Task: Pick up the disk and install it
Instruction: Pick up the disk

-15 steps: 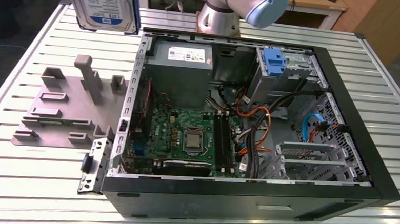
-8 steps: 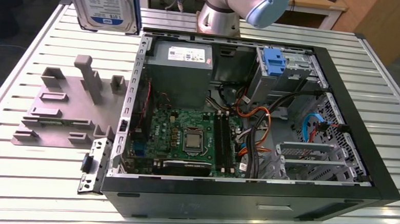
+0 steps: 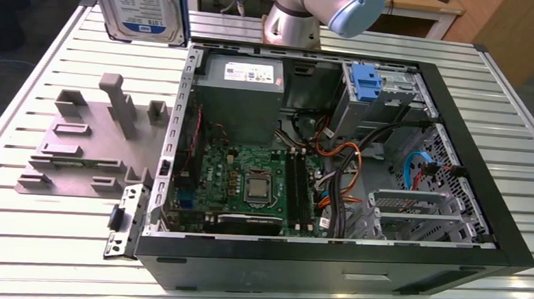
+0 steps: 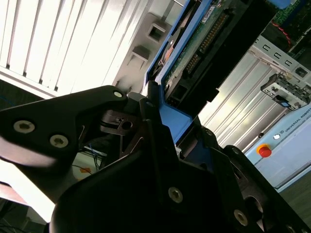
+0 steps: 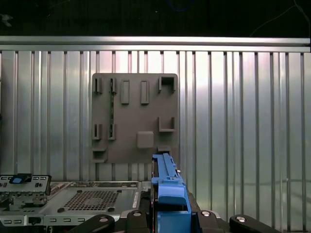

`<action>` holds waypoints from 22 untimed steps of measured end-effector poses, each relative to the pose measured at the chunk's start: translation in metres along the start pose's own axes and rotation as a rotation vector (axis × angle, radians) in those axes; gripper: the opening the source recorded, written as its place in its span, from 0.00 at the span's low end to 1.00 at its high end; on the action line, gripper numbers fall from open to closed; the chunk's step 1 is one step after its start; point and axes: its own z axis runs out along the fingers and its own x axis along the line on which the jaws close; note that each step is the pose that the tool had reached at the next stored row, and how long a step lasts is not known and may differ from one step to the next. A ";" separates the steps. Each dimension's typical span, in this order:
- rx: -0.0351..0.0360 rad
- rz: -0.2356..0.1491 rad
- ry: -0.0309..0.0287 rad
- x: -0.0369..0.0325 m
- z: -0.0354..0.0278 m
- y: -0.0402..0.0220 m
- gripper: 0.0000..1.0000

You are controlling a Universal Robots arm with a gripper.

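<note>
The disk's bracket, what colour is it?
Blue. The bracket on the disk shows best in the first wrist view.

Silver, blue-framed disk (image 3: 139, 6); grey holder (image 3: 80, 150)

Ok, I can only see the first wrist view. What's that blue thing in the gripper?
Observer: That's the edge of the disk. The exterior view shows its white-and-blue label, held up in the air off the table.
Operator: Is the computer open?
Observer: Yes. In the exterior view the computer case lies with its side off and the motherboard bare.
Operator: What's on the disk's other side?
Observer: The second wrist view shows a green circuit board there, with the gripper clamped on the blue carrier.
</note>
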 end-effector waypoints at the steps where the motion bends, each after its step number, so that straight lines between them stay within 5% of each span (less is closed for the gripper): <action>1: -0.0001 0.000 0.0001 0.0000 0.0000 -0.0001 0.37; 17: -0.0001 0.000 0.0001 -0.0001 -0.0001 -0.0061 0.37; 22: 0.0000 0.000 0.0000 -0.0002 0.0000 -0.0127 0.37</action>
